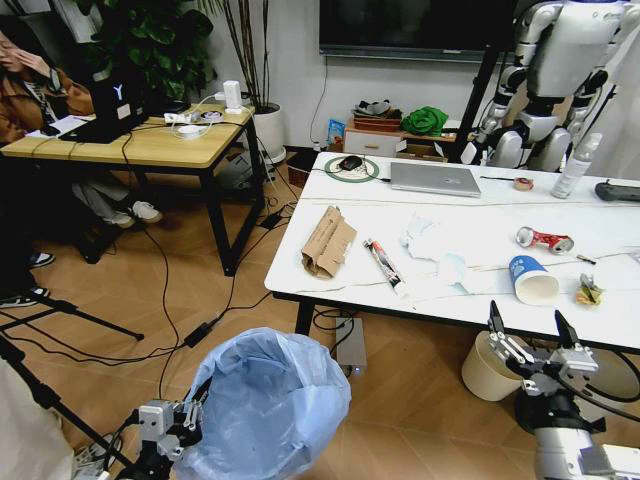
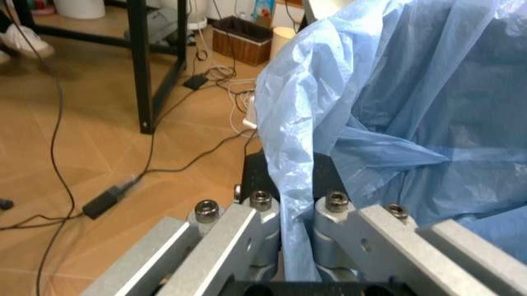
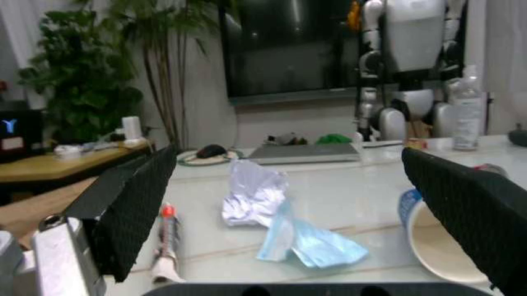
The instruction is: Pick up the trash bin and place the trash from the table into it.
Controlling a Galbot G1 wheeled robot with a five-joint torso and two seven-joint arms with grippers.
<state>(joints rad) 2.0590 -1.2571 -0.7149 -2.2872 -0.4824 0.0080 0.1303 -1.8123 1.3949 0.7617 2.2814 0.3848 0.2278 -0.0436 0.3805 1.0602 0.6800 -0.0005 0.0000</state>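
left wrist view: left gripper [image 2: 298,246] clamped on a fold of the crinkly blue bag at the rim of the trash bin [image 2: 395,117], metal fingers [image 2: 247,228] drawn together with the plastic pinched between them. in the head view, same left gripper [image 1: 178,420] low at the robot's left, holding the trash bin [image 1: 265,400] beside the near edge of the table [image 1: 340,280], bin mouth open and facing up. right gripper [image 1: 530,335] just off the table's front edge, jaws wide apart, empty, aimed over the trash; from the right wrist view, black fingers [image 3: 123,209] spread either side of the crumpled silvery-white wrapper and light-blue face mask. to do the step well, judged from here: keep the hold on the rim firm, since thin bag film may slip or tear; bring the bin mouth close under the table edge; take the nearest soft piece first and close low on it. on the marble-look top, from the claw outward: paper cup [image 1: 532,280] on its side, crushed red can [image 1: 545,239] beyond it, thin wrapper [image 1: 385,264], crumpled cardboard [image 1: 328,242] toward the left end. further back, a laptop [image 1: 435,178] and a mouse [image 1: 350,162]. in the room: wood floor with cables, a yellow-wood desk [image 1: 130,145], plants, a wall screen, a white humanoid robot [image 1: 560,80] standing behind.
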